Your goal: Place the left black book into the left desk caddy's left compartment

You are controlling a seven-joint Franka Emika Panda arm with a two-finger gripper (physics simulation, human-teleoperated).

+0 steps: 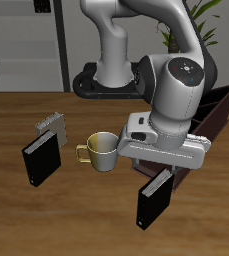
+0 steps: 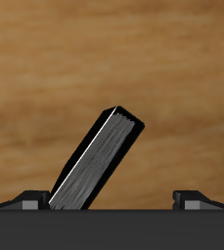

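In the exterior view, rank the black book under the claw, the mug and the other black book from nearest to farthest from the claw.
1. Black book under the claw, right beneath the claw, near the table's front edge.
2. Mug, beside the arm, mid-table.
3. Other black book, beyond the mug, standing by a grey object.

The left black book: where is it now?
In the exterior view the left black book stands upright on the table's left side, away from the gripper, to the left of the mug.

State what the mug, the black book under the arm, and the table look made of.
The olive-yellow mug looks like glazed ceramic: smooth with a soft sheen. The black book beneath the pincer looks like a matte card cover over paper, with a pale grey page edge. The brown table looks like wood, showing grain streaks. All are simulator renders, so uncertain.
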